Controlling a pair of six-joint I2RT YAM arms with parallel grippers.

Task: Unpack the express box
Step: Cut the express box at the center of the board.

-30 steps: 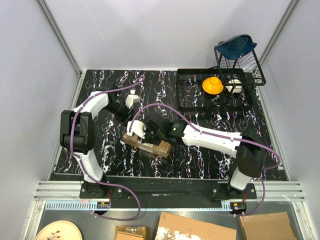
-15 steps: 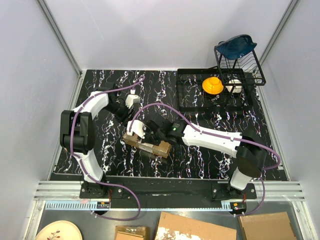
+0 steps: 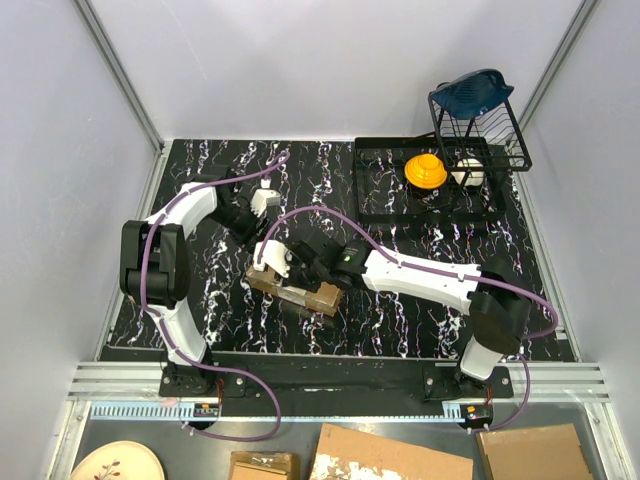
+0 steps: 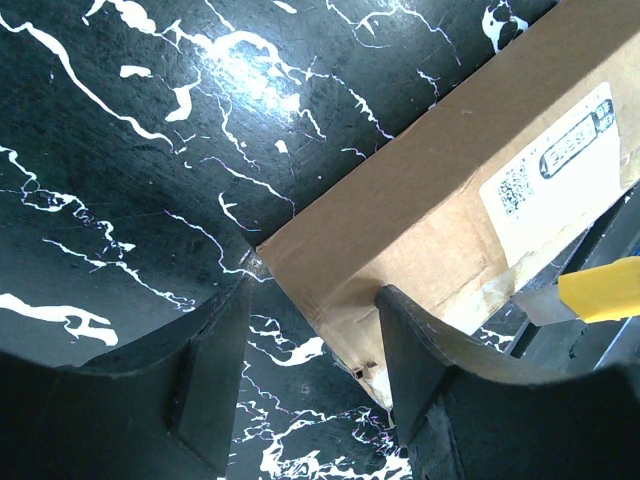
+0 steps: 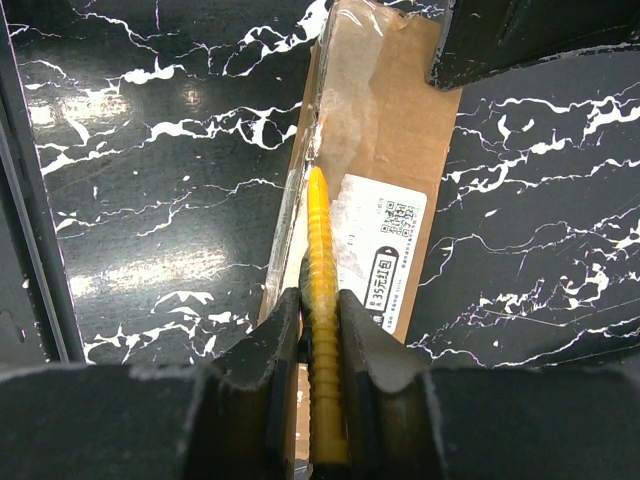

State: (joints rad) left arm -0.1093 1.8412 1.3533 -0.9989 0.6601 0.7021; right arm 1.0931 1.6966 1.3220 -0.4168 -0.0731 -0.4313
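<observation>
- Lying at centre-left of the black marbled table [image 3: 400, 325], the express box [image 3: 296, 290] slants its long axis from upper left to lower right in the top external view. The left gripper [image 3: 252, 242] reaches its upper-left end, and the right gripper [image 3: 288, 270] hangs over its middle. Box and grippers stand as they did a second ago; only the right arm's elbow sits a shade further left.
- From the left wrist, the express box [image 4: 430, 200] runs from the frame's centre to the upper right, with its white label [image 4: 560, 170] at the right. The left gripper [image 4: 310, 300] is spread with one box corner between its fingers; whether they press on it I cannot tell. A utility knife [image 4: 600, 288] enters from the right, its blade at the label's lower edge.
- From the right wrist, the express box [image 5: 420, 150] runs bottom to top, leaning slightly right, with the label [image 5: 385, 250] in the middle and clear tape [image 5: 355, 90] above. The right gripper [image 5: 318, 325] pinches the yellow utility knife [image 5: 318, 250], which points up along the box's left edge.
</observation>
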